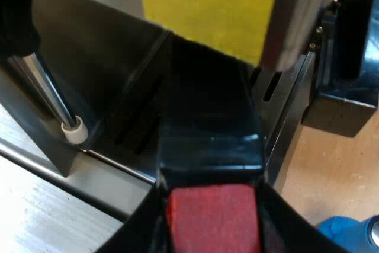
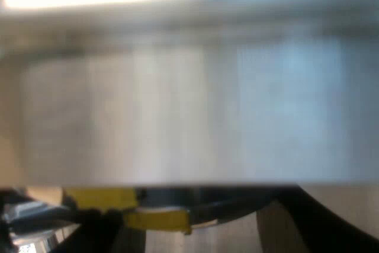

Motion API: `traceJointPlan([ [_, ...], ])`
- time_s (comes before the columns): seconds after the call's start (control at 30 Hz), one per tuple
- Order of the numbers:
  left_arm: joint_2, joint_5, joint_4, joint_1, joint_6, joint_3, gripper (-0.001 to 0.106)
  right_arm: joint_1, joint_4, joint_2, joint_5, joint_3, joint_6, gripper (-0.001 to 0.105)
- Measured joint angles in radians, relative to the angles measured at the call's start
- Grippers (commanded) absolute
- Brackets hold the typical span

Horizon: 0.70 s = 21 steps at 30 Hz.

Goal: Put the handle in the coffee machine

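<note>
Holding entry: left gripper (image 1: 213, 226), fingers (image 1: 139, 232) closed on either side of the red end (image 1: 213, 217) of the holder's dark handle (image 1: 210, 122). The handle reaches into the espresso machine (image 1: 106, 69) front, near the steam wand (image 1: 50, 96). Blue tamper (image 1: 343, 232): on the table (image 1: 331, 164), near the machine's base corner. Further entry, right gripper (image 2: 201, 232): grip cannot be told, close under a pale surface (image 2: 189, 117).

The left gripper (image 1: 211, 205) has black, wedge-like fingers (image 1: 290, 229) (seemingly glossy).
</note>
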Motion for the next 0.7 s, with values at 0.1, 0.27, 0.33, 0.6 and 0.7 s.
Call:
traceJointPlan([
  [0.1,0.000,0.000,0.000,0.000,0.000,0.000,0.000,0.000,0.000,0.000,0.000,0.000,0.000,0.037],
  [0.27,0.000,0.000,0.000,0.000,0.000,0.000,0.000,0.003,0.000,0.000,0.007,0.000,-0.001,0.017],
  [0.33,0.000,0.000,0.000,0.000,0.000,0.000,0.000,0.003,0.003,0.001,0.008,0.000,-0.001,0.016],
  [0.6,0.000,0.000,0.000,0.000,0.000,0.000,0.000,0.003,0.004,0.001,0.010,0.000,-0.001,0.016],
  [0.7,0.000,0.000,0.004,0.000,0.000,0.000,0.000,0.003,0.004,0.001,0.010,0.000,-0.001,0.016],
])
